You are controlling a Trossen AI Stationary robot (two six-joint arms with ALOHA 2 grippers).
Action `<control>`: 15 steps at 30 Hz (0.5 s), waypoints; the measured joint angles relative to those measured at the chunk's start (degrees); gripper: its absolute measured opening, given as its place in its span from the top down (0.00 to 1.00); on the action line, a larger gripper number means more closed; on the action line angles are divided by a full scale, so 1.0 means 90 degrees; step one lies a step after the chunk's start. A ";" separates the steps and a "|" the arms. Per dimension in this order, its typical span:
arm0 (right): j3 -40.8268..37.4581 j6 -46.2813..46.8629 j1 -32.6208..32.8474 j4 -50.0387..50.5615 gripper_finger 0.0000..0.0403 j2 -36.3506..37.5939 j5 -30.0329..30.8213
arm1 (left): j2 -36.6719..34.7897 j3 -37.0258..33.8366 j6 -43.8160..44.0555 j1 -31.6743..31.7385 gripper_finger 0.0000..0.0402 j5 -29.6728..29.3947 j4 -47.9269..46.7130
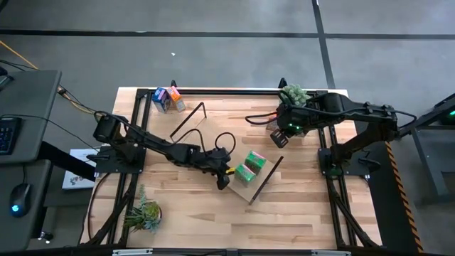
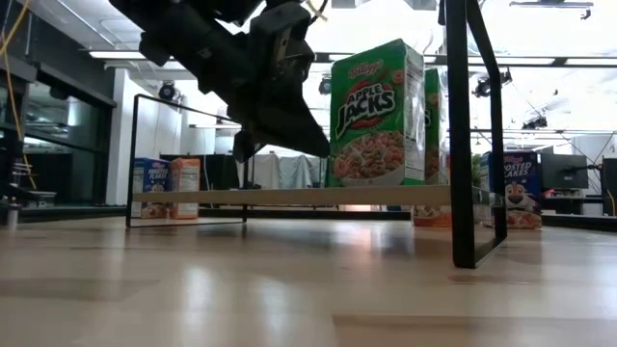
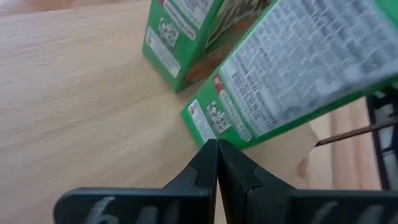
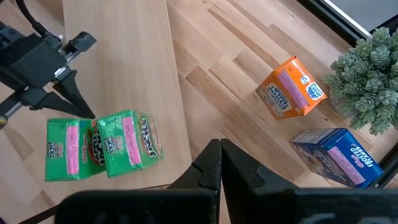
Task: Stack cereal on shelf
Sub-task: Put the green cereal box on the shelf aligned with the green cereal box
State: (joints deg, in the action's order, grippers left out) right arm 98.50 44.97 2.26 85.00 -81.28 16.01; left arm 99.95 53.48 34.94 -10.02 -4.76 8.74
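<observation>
Left gripper point(image 1: 223, 181) is down low over the shelf point(image 1: 213, 139), its claw pinched completely closed with nothing between the fingers, tips right beside the two green cereal boxes point(image 1: 250, 167). Those two green boxes stand upright side by side on the board toward its right-hand wire end, a narrow gap between them; from table height the Apple Jacks front point(image 2: 376, 114) reads clearly, sitting on the light wood plank point(image 2: 289, 196). From the left wrist, the closed fingers point(image 3: 217, 171) point straight at the lower edge of the nearer green box point(image 3: 292, 74). Over at the far left corner of the table, a blue box point(image 1: 161, 99) and an orange box point(image 1: 175, 97) stand together, off the shelf. Right gripper point(image 1: 279, 137) hovers above the table near the far right, claw closed as well, empty, with another orange box point(image 4: 291, 88) and another blue box point(image 4: 339, 155) below it beside a plant point(image 1: 293, 94).
</observation>
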 joint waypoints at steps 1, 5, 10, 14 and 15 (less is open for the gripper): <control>0.0000 0.0002 -0.0001 0.0001 1.00 0.0000 0.0000 | 0.0039 0.0002 0.0064 -0.0003 1.00 0.0001 0.0076; 0.0000 -0.0044 0.0000 -0.0002 1.00 0.0000 0.0000 | 0.0068 -0.0004 0.0269 -0.0033 1.00 -0.0001 0.0173; 0.0000 -0.0047 -0.0001 -0.0002 1.00 0.0000 0.0003 | 0.0067 0.0001 0.0475 -0.0064 1.00 -0.0050 0.0209; 0.0000 -0.0047 -0.0002 -0.0002 1.00 0.0000 0.0006 | 0.0067 0.0001 0.0597 -0.0066 1.00 -0.0055 0.0210; 0.0000 -0.0047 0.0000 -0.0002 1.00 0.0000 0.0007 | 0.0067 0.0001 0.0597 -0.0066 1.00 -0.0055 0.0215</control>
State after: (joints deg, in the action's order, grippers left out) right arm 98.50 44.56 2.26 84.99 -81.28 16.08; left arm 100.55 53.49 40.32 -10.61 -5.26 10.68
